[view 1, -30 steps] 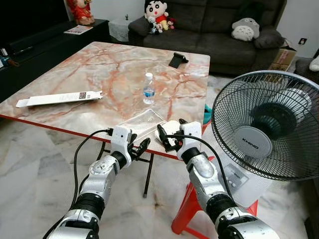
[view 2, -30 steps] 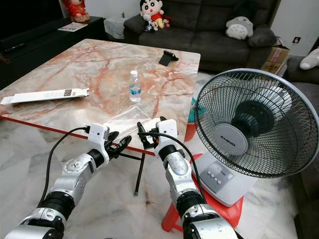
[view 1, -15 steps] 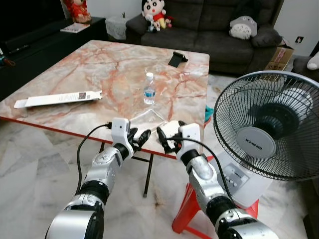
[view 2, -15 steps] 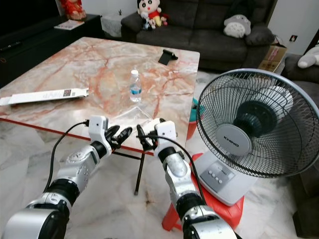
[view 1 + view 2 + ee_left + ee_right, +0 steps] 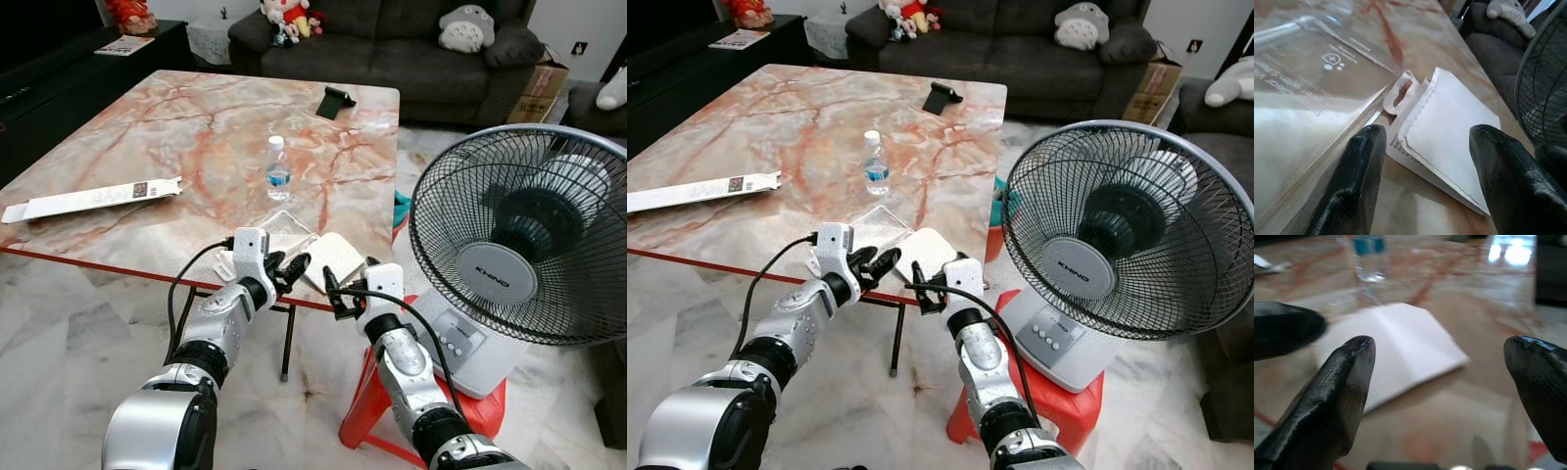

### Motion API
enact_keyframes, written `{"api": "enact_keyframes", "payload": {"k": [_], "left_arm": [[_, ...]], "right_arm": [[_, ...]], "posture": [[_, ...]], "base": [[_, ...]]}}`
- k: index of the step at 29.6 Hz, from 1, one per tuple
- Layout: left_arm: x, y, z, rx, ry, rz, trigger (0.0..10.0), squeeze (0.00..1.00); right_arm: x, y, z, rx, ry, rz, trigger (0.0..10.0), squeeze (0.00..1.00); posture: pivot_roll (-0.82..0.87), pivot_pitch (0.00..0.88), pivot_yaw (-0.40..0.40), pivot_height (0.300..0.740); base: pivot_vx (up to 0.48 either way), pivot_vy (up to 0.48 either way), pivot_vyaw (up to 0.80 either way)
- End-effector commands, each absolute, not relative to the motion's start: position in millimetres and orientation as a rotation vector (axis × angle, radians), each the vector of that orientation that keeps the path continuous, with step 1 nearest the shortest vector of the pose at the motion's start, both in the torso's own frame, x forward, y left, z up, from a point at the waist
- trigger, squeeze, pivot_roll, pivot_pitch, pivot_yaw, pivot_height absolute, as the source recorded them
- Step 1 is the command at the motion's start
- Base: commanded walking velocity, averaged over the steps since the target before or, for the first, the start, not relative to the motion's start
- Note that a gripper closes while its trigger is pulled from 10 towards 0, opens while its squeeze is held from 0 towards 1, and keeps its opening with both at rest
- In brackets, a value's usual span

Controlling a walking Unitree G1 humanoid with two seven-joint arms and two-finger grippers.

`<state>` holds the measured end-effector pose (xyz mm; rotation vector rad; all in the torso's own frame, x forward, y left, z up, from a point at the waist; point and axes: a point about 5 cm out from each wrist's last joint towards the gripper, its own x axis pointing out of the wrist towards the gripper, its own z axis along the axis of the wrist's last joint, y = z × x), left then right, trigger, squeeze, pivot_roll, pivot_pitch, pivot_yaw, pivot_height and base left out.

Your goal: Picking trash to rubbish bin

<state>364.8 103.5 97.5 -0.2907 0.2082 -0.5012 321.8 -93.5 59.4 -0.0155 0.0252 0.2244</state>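
Both grippers poised at near table edge, trash untouched

Flat on the near right part of the marble table [image 5: 147,127]: white packet [image 5: 336,257], with clear plastic packaging [image 5: 1308,93] touching it on the left. Just short of the packet, at the table's near edge: left gripper [image 5: 286,269], fingers spread apart, tips level with the seam between plastic and packet, holding nothing. A little to the right and nearer, at the table's near right corner: right gripper [image 5: 340,297], fingers [image 5: 1334,396] wide apart, pointed at the packet, also holding nothing. Farther onto the table: small water bottle [image 5: 278,174] upright near the middle; long white carton [image 5: 93,199] lying flat at the left; dark phone stand [image 5: 336,99] near the far edge. Right of the table: large standing fan [image 5: 519,255] on a red stool [image 5: 377,411]. Beyond, at the far side: dark sofa [image 5: 392,44] with plush toys [image 5: 289,18].
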Motion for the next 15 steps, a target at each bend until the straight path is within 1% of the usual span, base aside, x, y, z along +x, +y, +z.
{"api": "enact_keyframes", "payload": {"k": [1, 7, 15], "left_arm": [[368.6, 103.6, 103.2, -0.289, 0.199, -0.506, 10.0, 0.0], [372.5, 106.3, 108.3, -0.302, 0.193, -0.488, 10.0, 0.0], [377.7, 101.8, 118.1, -0.316, 0.178, -0.499, 10.0, 0.0]], "right_arm": [[322.5, -97.1, 61.2, -0.02, 0.019, 0.187, 10.0, 0.0], [321.4, -97.3, 60.7, -0.038, 0.017, 0.17, 10.0, 0.0], [317.1, -93.1, 57.7, -0.039, 0.02, 0.17, 10.0, 0.0]], "posture": [[-0.01, 0.12, 0.009, 0.74], [-0.01, 0.134, 0.009, 0.74], [-0.02, 0.15, 0.016, 0.74]], "base": [[0.0, 0.0, 0.0], [0.0, 0.0, 0.0], [0.0, 0.0, 0.0]]}}
